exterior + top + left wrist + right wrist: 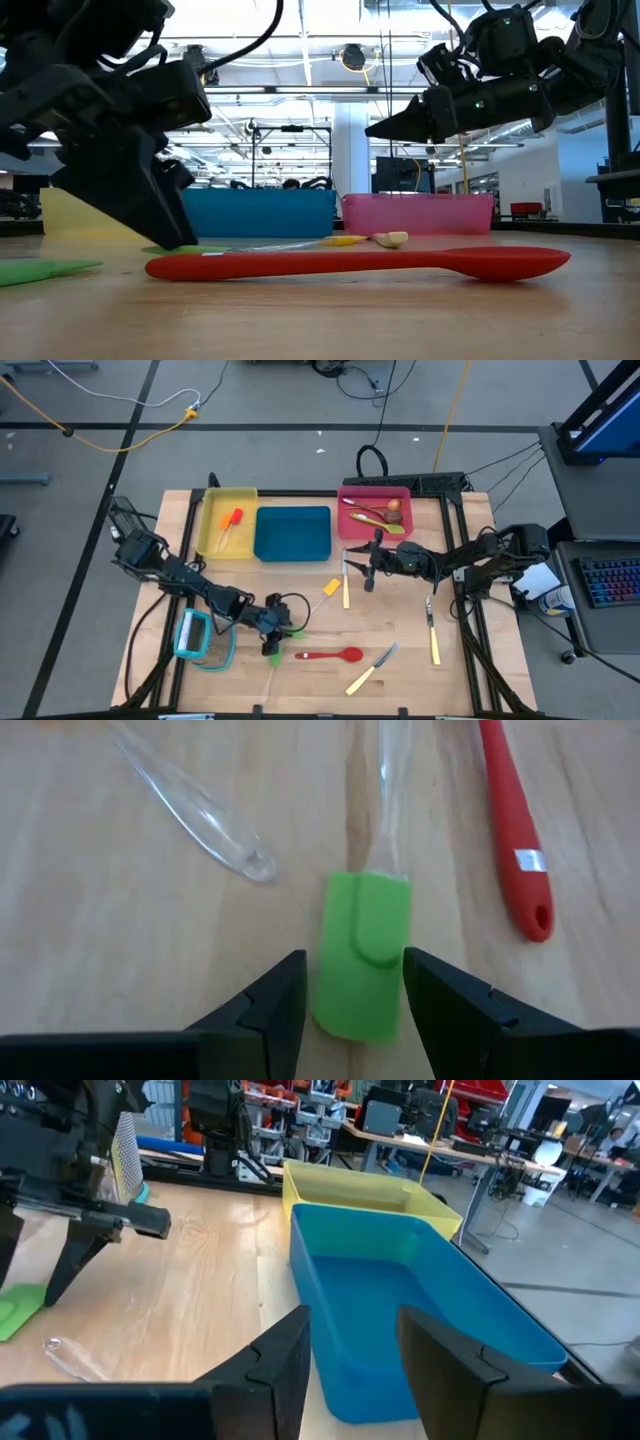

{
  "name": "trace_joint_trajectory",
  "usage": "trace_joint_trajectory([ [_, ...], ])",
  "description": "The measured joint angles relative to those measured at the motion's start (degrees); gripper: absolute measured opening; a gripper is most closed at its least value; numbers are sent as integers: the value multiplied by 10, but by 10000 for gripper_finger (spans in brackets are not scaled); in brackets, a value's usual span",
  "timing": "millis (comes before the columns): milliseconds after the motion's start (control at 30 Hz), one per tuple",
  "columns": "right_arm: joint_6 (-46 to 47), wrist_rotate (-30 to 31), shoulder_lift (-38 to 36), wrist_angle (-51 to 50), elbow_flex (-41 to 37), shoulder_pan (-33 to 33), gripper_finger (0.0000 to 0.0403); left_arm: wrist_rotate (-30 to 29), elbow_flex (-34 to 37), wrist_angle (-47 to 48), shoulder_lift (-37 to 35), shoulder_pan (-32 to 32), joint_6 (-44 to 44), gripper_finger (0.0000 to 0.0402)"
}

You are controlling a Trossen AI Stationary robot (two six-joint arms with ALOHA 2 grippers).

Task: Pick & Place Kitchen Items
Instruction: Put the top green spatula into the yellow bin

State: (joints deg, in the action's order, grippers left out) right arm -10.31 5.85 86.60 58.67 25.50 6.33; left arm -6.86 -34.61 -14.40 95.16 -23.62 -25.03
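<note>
My left gripper [282,625] is open and low over the table near its front middle. Its fingers [270,1010] stand on either side of the blade of a green spatula [360,955] with a clear handle; I cannot tell whether they touch it. The spatula lies flat on the wood [292,630]. A second green piece [272,651] lies close by. A red spoon [330,655] lies flat just to the right. My right gripper [368,572] is open and empty, raised above the table [375,128] beside the blue tray [400,1290].
Yellow [228,520], blue [293,532] and red [375,512] trays line the far edge; the yellow and red ones hold utensils. A light-blue grater [203,640] lies at the front left. Cream-handled knives [346,588] [372,668] [432,638] and a yellow spatula [330,588] lie on the wood.
</note>
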Motion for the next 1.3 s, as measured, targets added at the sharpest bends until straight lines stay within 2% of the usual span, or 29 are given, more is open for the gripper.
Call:
trace_joint_trajectory([
  [267,-13,0,0,1,0,0,142,5,-1,9,10,-3,10,170],
  [367,-15,0,0,4,0,0,142,5,-1,19,11,-3,20,157],
  [467,-16,0,0,4,0,0,142,6,-1,29,11,-2,24,121],
  [667,-16,0,0,4,0,0,142,8,-1,34,11,2,34,25],
  [733,-16,0,0,4,0,0,142,6,0,34,12,3,41,11],
  [933,-16,0,0,4,0,0,142,-28,0,5,12,3,89,24],
  [1067,-16,0,0,4,0,0,142,-66,-1,11,-3,6,114,8],
  [1300,-15,0,0,4,0,0,142,-174,-2,73,-97,6,97,19],
])
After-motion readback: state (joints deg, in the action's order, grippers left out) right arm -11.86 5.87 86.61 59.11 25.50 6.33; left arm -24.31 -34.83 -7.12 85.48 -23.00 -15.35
